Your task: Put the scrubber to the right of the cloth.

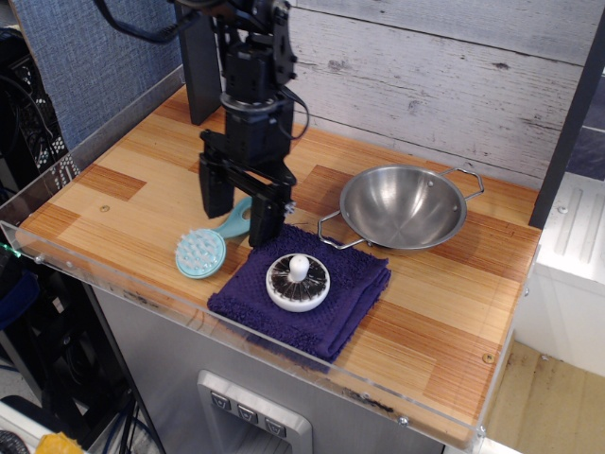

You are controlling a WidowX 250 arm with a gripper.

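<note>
Scrubber [210, 244] lies diagonally, head near-left, handle between open claw [240, 207] fingers.

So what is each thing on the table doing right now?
gripper: open, fingers straddling the scrubber's handle
scrubber: lying flat on the table, left of the cloth, nubs up, not lifted
cloth: folded, lying flat
white disc brush: sitting on the cloth, knob up
steel bowl: upright, empty, beside the cloth's far corner
table: carries everything
</note>
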